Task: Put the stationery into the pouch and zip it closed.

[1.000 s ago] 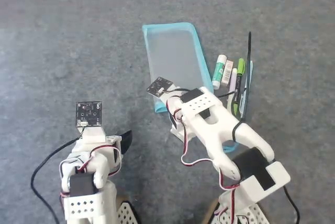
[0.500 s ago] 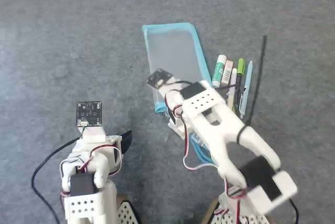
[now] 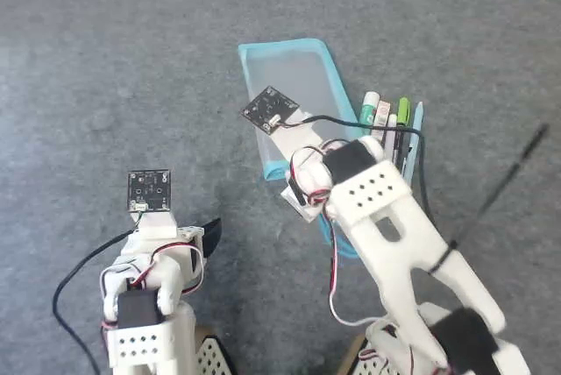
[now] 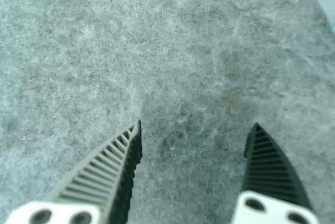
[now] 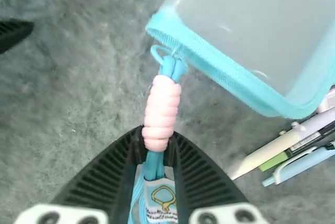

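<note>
Two grippers differ: the right gripper is clamped on the pink zipper pull at a corner of the blue-edged pouch, and the left gripper hangs with jaws spread over the grey mat. The stationery lies just beside the pouch, outside it.

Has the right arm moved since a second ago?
Yes. The right arm has stretched forward; its camera board now lies farther along the blue pouch, toward the pouch's far end. The pouch's far end stayed put.
</note>
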`<state>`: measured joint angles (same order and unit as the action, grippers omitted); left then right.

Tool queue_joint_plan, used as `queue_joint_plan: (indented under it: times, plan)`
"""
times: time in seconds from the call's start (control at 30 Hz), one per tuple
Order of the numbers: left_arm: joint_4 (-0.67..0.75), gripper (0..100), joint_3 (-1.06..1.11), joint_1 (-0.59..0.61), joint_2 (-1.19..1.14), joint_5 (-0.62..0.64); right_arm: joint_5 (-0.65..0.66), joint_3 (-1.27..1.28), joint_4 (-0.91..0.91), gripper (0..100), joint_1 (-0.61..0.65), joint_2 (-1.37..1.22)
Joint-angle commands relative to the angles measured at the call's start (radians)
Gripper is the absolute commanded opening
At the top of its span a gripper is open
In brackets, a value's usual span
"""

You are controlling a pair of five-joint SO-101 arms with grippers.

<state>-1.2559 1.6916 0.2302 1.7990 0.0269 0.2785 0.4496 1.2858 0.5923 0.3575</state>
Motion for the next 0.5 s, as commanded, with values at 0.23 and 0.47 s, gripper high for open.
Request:
queue_joint_plan:
  times: [0.23, 0.47]
  plan:
    - [0.054, 31, -0.010, -0.011, 0.018, -0.054, 0.021, -0.078, 0.015, 0.6, 0.016, 0.107]
    - [0.493, 31, -0.050, 0.117, 0.012, -0.267, 0.028, -0.227, 0.108, 0.6, 0.062, 0.108]
